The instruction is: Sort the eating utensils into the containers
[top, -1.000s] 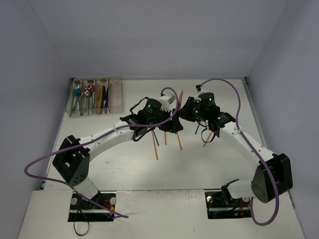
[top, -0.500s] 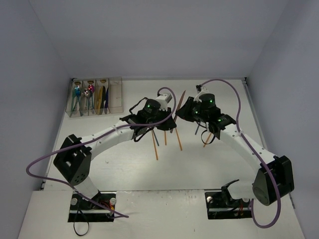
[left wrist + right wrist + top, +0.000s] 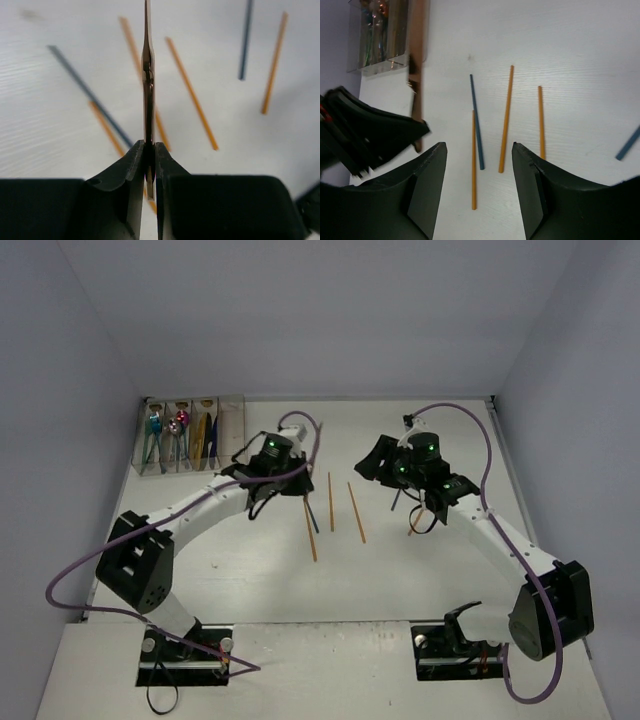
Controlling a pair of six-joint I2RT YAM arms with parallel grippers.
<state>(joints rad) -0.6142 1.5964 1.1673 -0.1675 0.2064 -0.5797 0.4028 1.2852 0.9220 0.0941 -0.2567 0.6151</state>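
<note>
Worktop (image 3: 430,570) white, faint grain. Orange sticks (image 3: 356,512), dk-blue sticks (image 3: 476,122). Copper utensil (image 3: 148,75) in black left gripper (image 3: 149,165); right gripper (image 3: 477,150) black. Containers (image 3: 234,430) at 10 o'clock: clear; contents teal, pink, gold, blue. Cables (image 3: 445,406) purple.

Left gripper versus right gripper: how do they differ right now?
The left gripper is shut on a thin copper utensil, seen edge-on; the right gripper stands open and holds nothing. In the top view the left gripper sits closer to the containers, while the right gripper is farther to the right. Both hover over the table, above loose orange sticks and blue sticks.
</note>
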